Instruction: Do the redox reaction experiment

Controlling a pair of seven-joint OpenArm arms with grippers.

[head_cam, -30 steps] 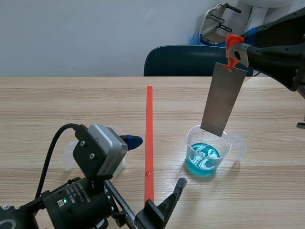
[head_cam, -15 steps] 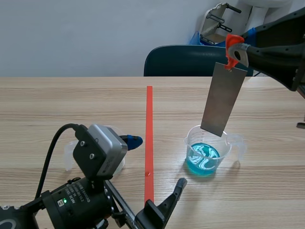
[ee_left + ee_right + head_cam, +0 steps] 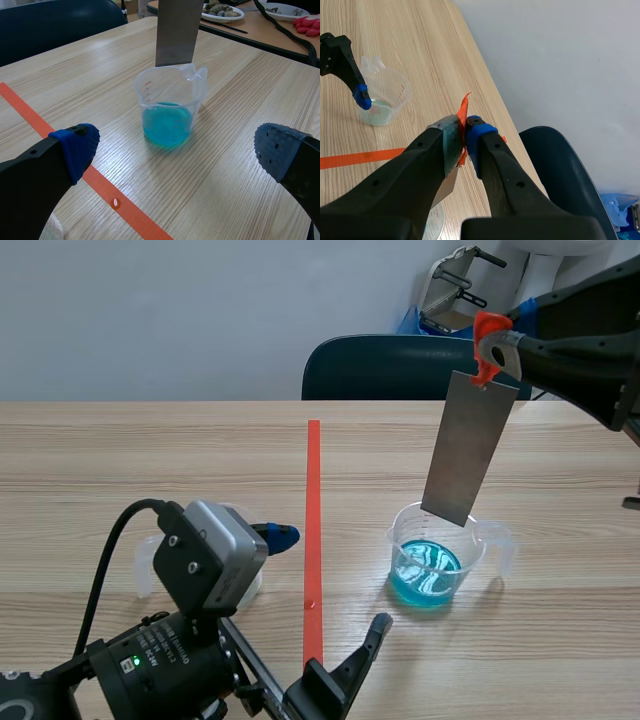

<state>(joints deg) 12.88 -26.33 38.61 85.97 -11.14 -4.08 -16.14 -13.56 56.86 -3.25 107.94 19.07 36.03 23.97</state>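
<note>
on the wooden table (image 3: 150, 460), to the right of the orange tape line (image 3: 313, 530) in the scene view, stands a clear cup of blue liquid (image 3: 436, 560), its handle turned away from the line. the right gripper (image 3: 492, 352) is raised above it, with its fingers clamped on the top of a grey metal plate (image 3: 468, 445) where an orange clip (image 3: 487, 332) sits. the plate hangs tilted, its lower edge about level with the cup's rim and clear of the liquid. the left gripper (image 3: 332, 578) is low near the line, fingers spread wide and holding nothing. a second cup (image 3: 148, 562) is partly hidden behind that arm's camera, and a dark blue chair (image 3: 380, 365) stands beyond the table. in the left wrist view the blue cup sits ahead of the spread fingers and between them. it has a spout and red measuring marks on its wall, but these are too small to read. the plate's lower edge comes down at the far rim. in the right wrist view both fingers squeeze the orange clip and the plate top. the second cup holds a little pale liquid, with one left finger's blue pad just beside it. no brand or label is legible anywhere.
</note>
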